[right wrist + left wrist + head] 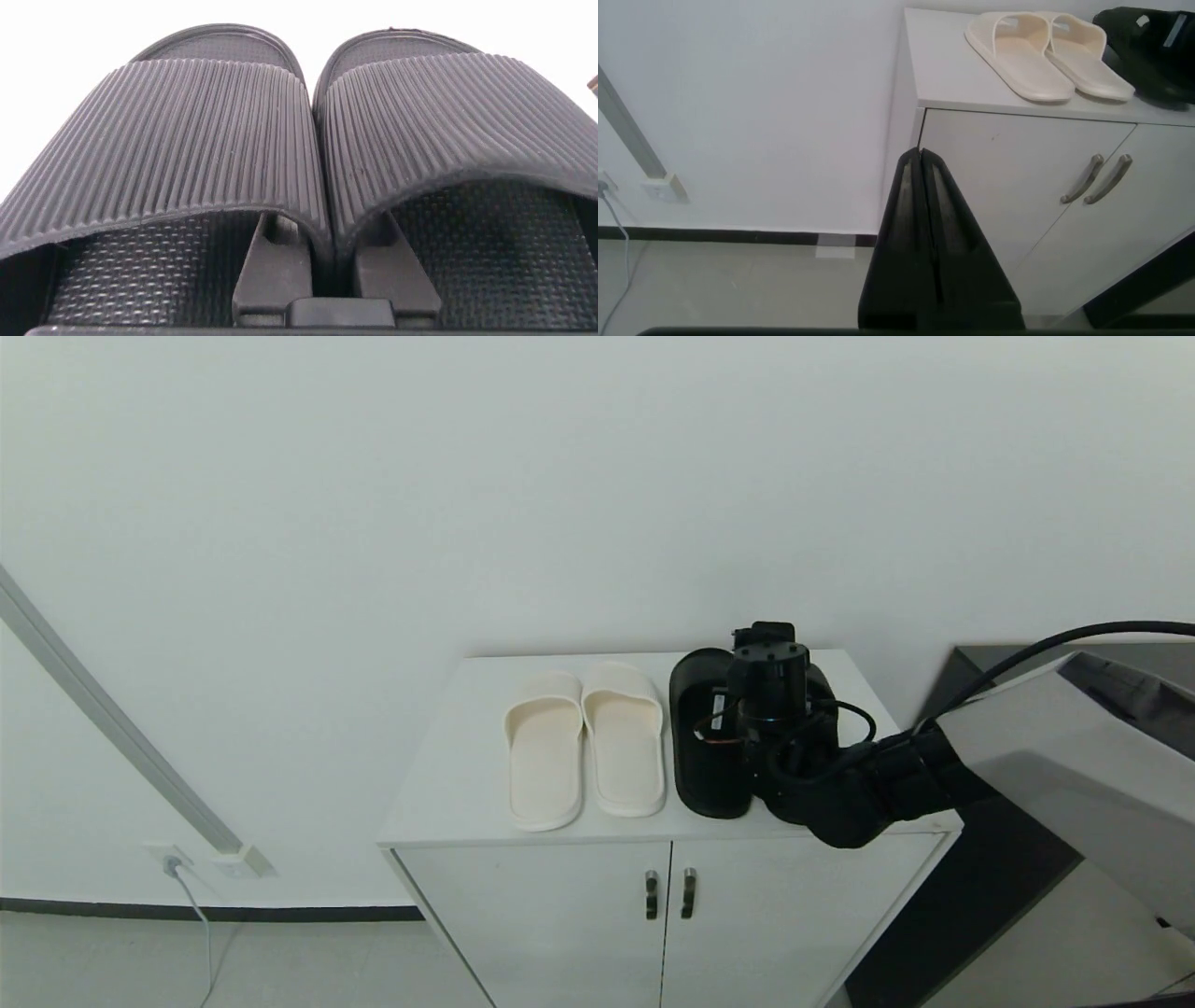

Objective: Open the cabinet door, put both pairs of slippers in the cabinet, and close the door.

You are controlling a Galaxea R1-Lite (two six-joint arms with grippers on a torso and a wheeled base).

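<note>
**A:** Where is the black pair?

**B:** The black slippers (705, 747) lie on the right part of the top of the cabinet (439, 803). They are side by side and touching, with their toes toward the wall (373, 523).

**A:** And the right tool?

**B:** The right tool (329, 280) comes at them from the heel end. One of its fingers (271, 271) reaches under each ribbed strap. The two inner side walls of the slippers are pinched between the fingers, so it grips both slippers at once.

**A:** The other pair?

**B:** The white slippers (597, 747) sit just beside the black ones, on their left. They also touch each other and point the same way.

**A:** The doors?

**B:** Both doors (541, 924) are closed. The two metal handles (651, 894) stand upright on either side of the middle seam.

**A:** What about the left tool?

**B:** The left tool (921, 159) hangs low in front of the cabinet's left front corner, well apart from the slippers. Its fingers are pressed together with nothing between them.

**A:** Anything else?

**B:** A socket (170, 859) sits low on the wall to the left of the cabinet, with a cable plugged in.
</note>
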